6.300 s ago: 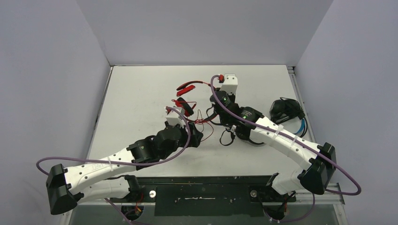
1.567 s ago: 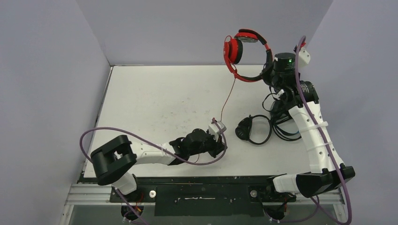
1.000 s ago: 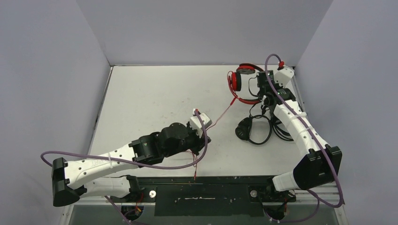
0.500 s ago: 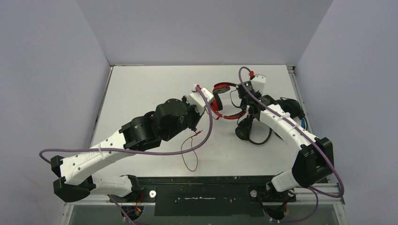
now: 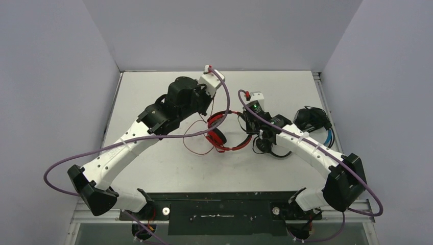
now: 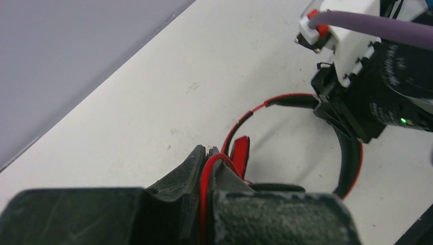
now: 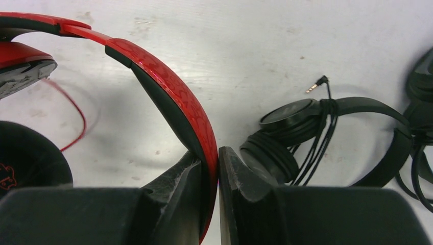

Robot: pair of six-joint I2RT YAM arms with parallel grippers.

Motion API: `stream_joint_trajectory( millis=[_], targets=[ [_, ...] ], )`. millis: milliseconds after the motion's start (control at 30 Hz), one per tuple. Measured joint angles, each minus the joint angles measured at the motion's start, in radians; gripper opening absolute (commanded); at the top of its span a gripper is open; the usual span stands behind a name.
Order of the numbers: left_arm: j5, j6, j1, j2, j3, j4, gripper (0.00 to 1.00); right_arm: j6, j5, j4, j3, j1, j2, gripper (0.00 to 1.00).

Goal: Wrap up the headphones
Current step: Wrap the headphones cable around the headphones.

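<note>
The red headphones are held up above the table's middle, with my right gripper shut on their headband. In the right wrist view the band passes between the fingertips of that gripper, and one ear cup shows at the left. My left gripper is shut on the thin red cord, just beyond the headphones. A slack loop of that cord lies on the table. The all-black headphones sit right of my right gripper, their cable coiled around them. The black pair with a blue headband lies at the far right.
The white table is enclosed by grey walls at the back and both sides. A small jack plug of the black headphones' cable lies on the table. My right arm reaches over the black headphones.
My left gripper has moved towards the back of the table with the red cord. My right gripper has carried the red headphones nearer and to the left, beside the black pair.
</note>
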Motion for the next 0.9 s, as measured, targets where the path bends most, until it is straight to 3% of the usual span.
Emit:
stream_joint_trajectory(
  millis=[400, 600, 900],
  targets=[
    [0.312, 0.006, 0.272, 0.067, -0.018, 0.122, 0.00, -0.085, -0.100, -0.003, 0.000, 0.117, -0.081, 0.00],
    [0.465, -0.025, 0.285, 0.106, -0.004, 0.122, 0.00, -0.082, -0.034, -0.036, 0.001, 0.131, -0.069, 0.00],
    [0.562, -0.068, 0.284, 0.106, 0.035, 0.147, 0.00, -0.114, -0.041, -0.016, 0.024, 0.152, -0.013, 0.00]
  ],
)
